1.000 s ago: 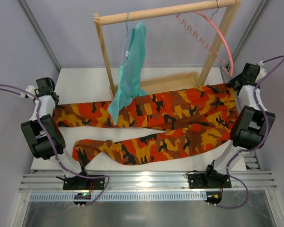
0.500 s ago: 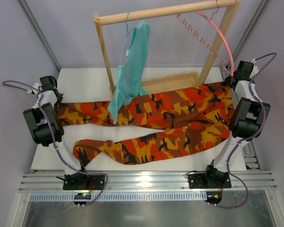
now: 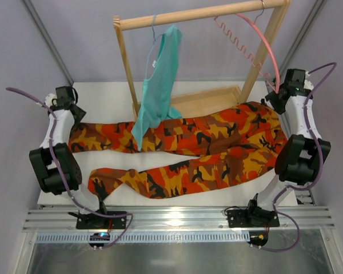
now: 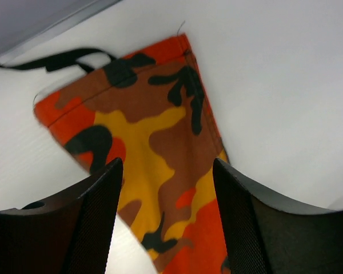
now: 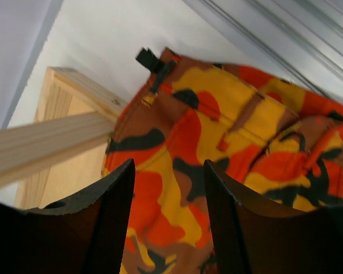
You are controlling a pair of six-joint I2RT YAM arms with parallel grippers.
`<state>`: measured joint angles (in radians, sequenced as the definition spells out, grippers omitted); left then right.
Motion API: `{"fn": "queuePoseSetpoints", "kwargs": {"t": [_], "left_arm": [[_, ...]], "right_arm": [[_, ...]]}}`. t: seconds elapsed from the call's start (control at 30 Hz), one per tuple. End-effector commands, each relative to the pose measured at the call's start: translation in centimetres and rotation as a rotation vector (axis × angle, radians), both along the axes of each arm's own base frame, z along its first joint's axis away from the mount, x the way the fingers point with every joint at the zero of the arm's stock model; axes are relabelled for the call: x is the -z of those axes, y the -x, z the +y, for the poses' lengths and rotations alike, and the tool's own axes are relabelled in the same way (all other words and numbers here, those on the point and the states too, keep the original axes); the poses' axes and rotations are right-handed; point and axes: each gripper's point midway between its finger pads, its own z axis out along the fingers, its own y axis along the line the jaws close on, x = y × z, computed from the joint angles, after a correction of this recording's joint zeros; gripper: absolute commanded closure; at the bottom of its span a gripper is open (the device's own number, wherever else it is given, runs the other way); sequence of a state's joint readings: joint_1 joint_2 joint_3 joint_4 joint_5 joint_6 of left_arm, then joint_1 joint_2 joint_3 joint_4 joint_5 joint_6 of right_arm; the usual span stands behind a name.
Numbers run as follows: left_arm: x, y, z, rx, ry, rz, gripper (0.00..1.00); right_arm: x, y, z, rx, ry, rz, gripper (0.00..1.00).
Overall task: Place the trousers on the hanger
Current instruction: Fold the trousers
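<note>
The camouflage trousers point(image 3: 200, 137) lie flat across the white table, waist at the right, legs running left. The pink hanger point(image 3: 263, 43) hangs by its hook from the wooden rail at the upper right. My left gripper point(image 3: 74, 112) hovers just beyond the upper leg's cuff point(image 4: 126, 97), jaws open, nothing between them. My right gripper point(image 3: 274, 100) hangs over the waistband corner point(image 5: 177, 108) next to the rack's wooden post point(image 5: 46, 142), jaws open and empty above the cloth.
A wooden rack point(image 3: 126, 74) stands at the back of the table. A teal garment point(image 3: 157, 91) on a thin hanger drapes from its rail onto the trousers. The rack's base frame point(image 3: 208, 98) borders the waist. Grey walls close both sides.
Both grippers have opened and let go of the trousers, then moved slightly inward across the table. The cloth has settled flat on the table.
</note>
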<state>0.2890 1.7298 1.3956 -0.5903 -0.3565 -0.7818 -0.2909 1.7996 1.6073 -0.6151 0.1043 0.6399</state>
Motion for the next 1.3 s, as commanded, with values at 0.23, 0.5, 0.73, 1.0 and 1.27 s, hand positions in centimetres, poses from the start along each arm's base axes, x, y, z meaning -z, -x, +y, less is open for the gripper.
{"fn": "queuePoseSetpoints", "kwargs": {"t": [0.23, 0.5, 0.73, 1.0, 1.27], "left_arm": [[-3.0, 12.1, -4.4, 0.011, -0.034, 0.012, 0.33], [-1.7, 20.5, -5.4, -0.066, -0.031, 0.146, 0.30], [0.4, 23.4, -7.6, -0.136, 0.095, 0.166, 0.20], [3.6, 26.2, -10.9, -0.251, 0.295, 0.315, 0.13], [5.4, 26.0, -11.4, -0.305, 0.331, 0.288, 0.17]], "right_arm": [[2.7, 13.9, 3.4, 0.132, -0.066, 0.176, 0.45], [7.4, 16.6, 4.8, 0.063, -0.085, 0.246, 0.45], [7.0, 16.5, 4.5, 0.033, -0.055, 0.240, 0.45], [6.3, 16.6, 4.2, 0.030, -0.056, 0.208, 0.45], [6.0, 16.6, 3.8, 0.037, -0.031, 0.213, 0.46]]}}
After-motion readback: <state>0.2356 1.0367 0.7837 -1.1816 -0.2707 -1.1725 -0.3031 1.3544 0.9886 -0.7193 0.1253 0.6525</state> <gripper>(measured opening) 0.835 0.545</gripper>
